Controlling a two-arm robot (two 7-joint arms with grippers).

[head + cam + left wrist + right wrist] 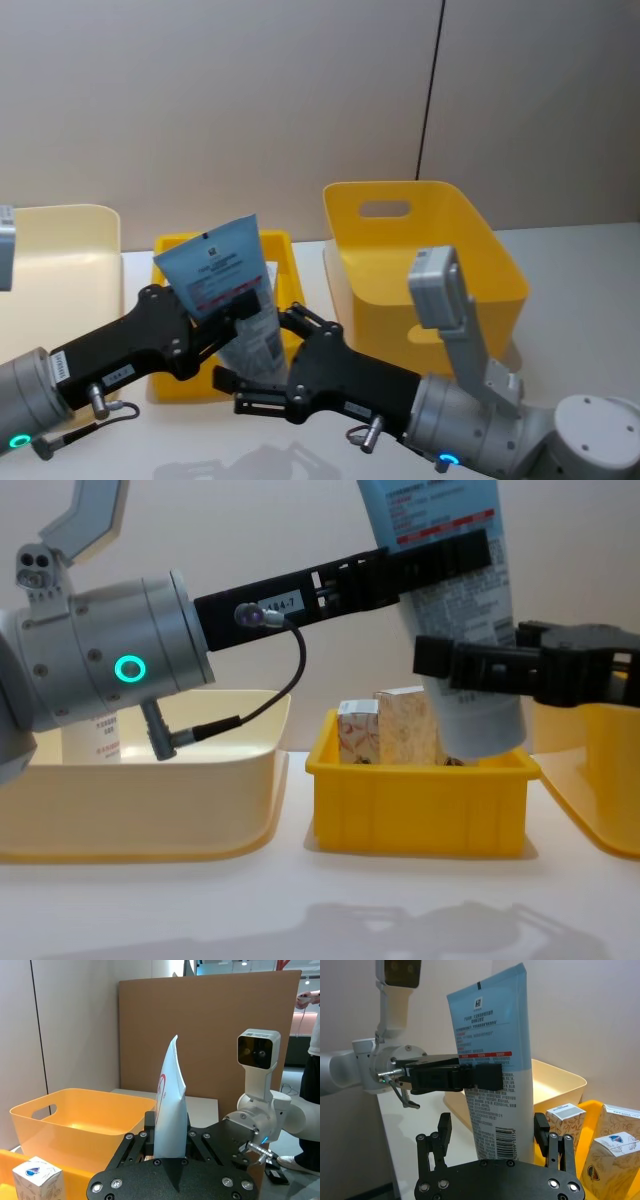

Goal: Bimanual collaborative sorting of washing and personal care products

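You've got the squeeze tube (492, 1025) up in the air over the small yellow bin (420, 800), centre of the table. Long axis is approx. upright w/ a slight lean: crimped end up, cap end down, hanging just above the bin's right half.

L gripper (228, 308) comes in from the left and is clamped on the tube around mid-height, pinching it flat side to flat side. R gripper (491, 1132) comes in from the right, lower down. Its jaws are spread, one on each side of the tube's lower part, w/ a clear gap on at least one side, so it isn't gripping.

Looks like a hand-over, L to R. The tube already stands between the R jaws, so the next move prob. needs no reach, just a squeeze across the tube's width below the L hold. Don't let go w/ L until R has it, or the tube drops cap-first into the bin.

Containers:
- Small yellow bin: at least three tan-patterned cartons (358, 730) (408, 720) with white tops.
- Large yellow bin (385, 250), far right: nothing visible in the part you can see.
- Pale cream bin (150, 810), left: one white container w/ red print (95, 738), upright; can't tell what kind.
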